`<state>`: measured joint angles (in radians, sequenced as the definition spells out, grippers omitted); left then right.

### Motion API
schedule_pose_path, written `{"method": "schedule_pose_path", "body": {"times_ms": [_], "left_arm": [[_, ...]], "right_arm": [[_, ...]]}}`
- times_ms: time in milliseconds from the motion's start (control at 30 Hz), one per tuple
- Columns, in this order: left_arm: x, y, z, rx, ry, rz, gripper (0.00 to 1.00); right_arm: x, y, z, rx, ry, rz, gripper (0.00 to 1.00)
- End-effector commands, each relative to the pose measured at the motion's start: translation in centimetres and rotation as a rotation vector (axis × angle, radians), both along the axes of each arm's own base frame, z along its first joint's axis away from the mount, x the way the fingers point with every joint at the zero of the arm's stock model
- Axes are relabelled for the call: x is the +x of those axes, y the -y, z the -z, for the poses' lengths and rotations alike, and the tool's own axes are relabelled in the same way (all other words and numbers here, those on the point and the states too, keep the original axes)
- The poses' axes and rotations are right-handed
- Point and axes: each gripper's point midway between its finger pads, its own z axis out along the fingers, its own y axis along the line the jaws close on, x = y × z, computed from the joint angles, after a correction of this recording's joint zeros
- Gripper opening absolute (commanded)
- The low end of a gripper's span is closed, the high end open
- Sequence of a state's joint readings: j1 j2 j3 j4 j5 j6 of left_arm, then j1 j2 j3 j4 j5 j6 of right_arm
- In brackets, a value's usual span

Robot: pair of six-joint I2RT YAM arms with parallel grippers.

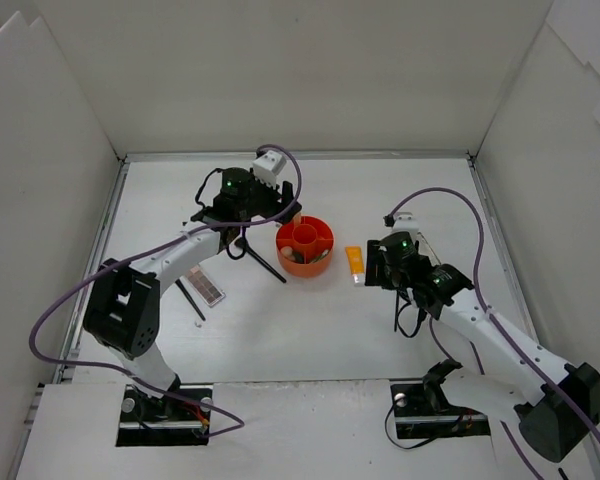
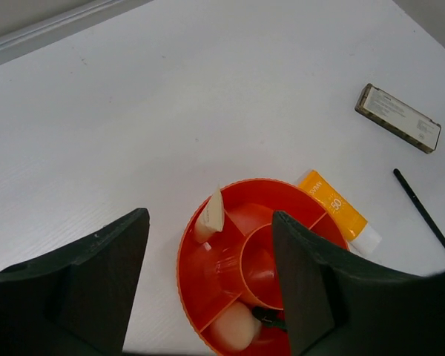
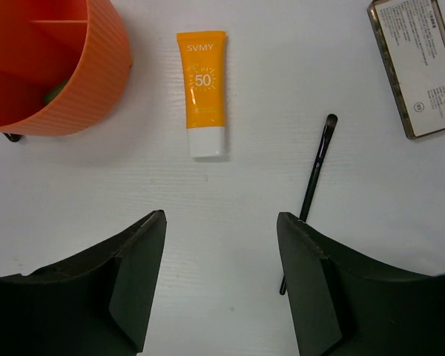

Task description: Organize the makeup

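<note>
Nearest you, left side: brown-pink eyeshadow palette (image 1: pixel 206 287), flat on the table (image 1: pixel 310 335).

Your right gripper (image 3: pixel 221 222): fingers spread, gripping nothing, hanging over bare table. A thin black brush (image 3: pixel 315 174) lies beside one finger.

Just ahead: orange tube (image 3: pixel 202 93), flat, white cap toward the gripper, just beside the red-orange holder (image 3: pixel 67 111). To its right, apart: flat case (image 3: pixel 423 67), printed label up.

Your left gripper (image 2: pixel 208 222): fingers wide apart, empty, above the holder.

In the holder's outer compartments you have a beige stick (image 2: pixel 210 215), leaning, and a sponge (image 2: pixel 233 326).
</note>
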<state>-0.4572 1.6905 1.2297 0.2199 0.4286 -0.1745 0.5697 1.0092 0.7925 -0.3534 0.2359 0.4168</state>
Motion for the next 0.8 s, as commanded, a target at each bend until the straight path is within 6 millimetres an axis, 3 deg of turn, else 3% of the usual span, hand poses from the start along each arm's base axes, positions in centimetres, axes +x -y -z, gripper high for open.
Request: {"method": "schedule_pose_path", "body": {"times_ms": [0, 133, 200, 267, 400, 433, 467, 500, 600, 767], "left_arm": [[-0.3, -1.5, -9.3, -0.099, 0.147, -0.101, 0.63], [-1.8, -5.2, -12.8, -0.144, 0.139, -0.283, 0.79], [-2.5, -7.8, -12.5, -0.141, 0.079, -0.428, 0.87], [-4.6, -11.2, -13.2, -0.143, 0.040, -0.577, 0.94], [-7.1, -14.1, -12.2, -0.113, -0.043, -0.692, 0.99], [-7.7, -15.0, -13.2, -0.119, -0.034, -0.713, 0.99], [-8.6, -15.5, -12.4, -0.076, -0.069, -0.719, 0.99], [-9.3, -15.9, -13.4, -0.078, -0.058, -0.718, 1.00], [-11.2, -16.0, -13.6, -0.056, -0.074, -0.666, 0.99], [-13.8, -16.3, -13.1, -0.043, -0.084, -0.614, 0.99]], "right_arm": [[1.5, -1.5, 0.2, 0.031, 0.020, -0.027, 0.59], [2.7, -2.4, 3.0, 0.008, -0.036, -0.037, 0.68], [3.3, -2.9, 3.9, 0.011, -0.048, -0.047, 0.69], [3.9, -3.2, 5.9, -0.004, -0.088, -0.046, 0.69], [5.0, -3.1, 8.0, -0.008, -0.107, -0.023, 0.68], [5.3, -2.8, 8.4, -0.006, -0.116, -0.015, 0.68], [5.3, -2.8, 8.9, -0.006, -0.125, -0.015, 0.68], [5.8, -3.1, 9.4, 0.010, -0.123, -0.018, 0.68], [6.4, -3.4, 10.3, 0.022, -0.147, -0.032, 0.67], [7.7, -3.3, 10.4, 0.019, -0.143, 0.001, 0.66]]}}
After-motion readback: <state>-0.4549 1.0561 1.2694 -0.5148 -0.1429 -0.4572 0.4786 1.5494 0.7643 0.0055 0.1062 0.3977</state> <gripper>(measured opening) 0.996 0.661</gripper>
